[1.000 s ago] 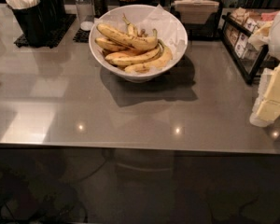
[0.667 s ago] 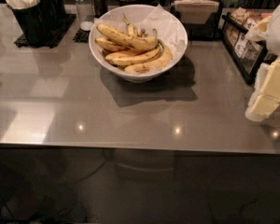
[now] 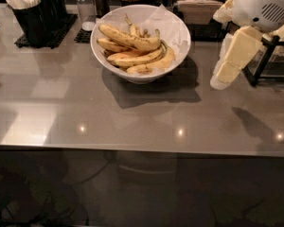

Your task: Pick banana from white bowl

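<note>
End effector [image 3: 221, 79] moved left, nr white bowl [image 3: 142, 77], banana [image 3: 130, 38] inside

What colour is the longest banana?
The banana is yellow with dark brown speckles, camera view; the gripper hangs right of the white bowl.

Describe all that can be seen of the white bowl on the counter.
The white bowl is large, round and deep, and glossy like ceramic. It stands upright on the grey counter and casts a shadow beside it. Crinkled white paper lines it and rises above the rim at the back. Several bananas lie inside; the longest banana, dark-speckled, lies on top. The gripper hangs at the right of the picture, apart from the bowl.
</note>
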`<state>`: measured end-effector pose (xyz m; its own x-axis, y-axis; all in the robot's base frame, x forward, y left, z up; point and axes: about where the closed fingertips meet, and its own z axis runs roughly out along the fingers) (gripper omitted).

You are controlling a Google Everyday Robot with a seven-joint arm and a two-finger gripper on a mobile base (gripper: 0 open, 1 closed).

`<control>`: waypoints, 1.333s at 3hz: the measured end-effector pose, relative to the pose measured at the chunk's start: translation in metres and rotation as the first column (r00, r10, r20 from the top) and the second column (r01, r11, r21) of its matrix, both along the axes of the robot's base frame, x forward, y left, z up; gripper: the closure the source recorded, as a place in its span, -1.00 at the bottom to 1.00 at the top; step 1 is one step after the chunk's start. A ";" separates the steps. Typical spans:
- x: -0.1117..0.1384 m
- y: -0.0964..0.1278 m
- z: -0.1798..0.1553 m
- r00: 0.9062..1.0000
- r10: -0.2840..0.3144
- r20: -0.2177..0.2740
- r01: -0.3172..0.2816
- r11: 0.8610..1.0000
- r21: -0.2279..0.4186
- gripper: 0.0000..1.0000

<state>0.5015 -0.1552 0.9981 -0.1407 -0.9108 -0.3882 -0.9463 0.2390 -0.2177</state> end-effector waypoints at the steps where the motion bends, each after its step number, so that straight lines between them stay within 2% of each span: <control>1: 0.001 -0.001 0.003 1.000 -0.003 0.008 0.003 1.000 0.010 -1.00; 2: 0.023 0.017 -0.001 0.999 0.037 0.017 -0.039 0.996 0.082 -1.00; 4: 0.090 0.084 -0.011 0.987 0.159 -0.004 -0.155 0.967 0.204 -1.00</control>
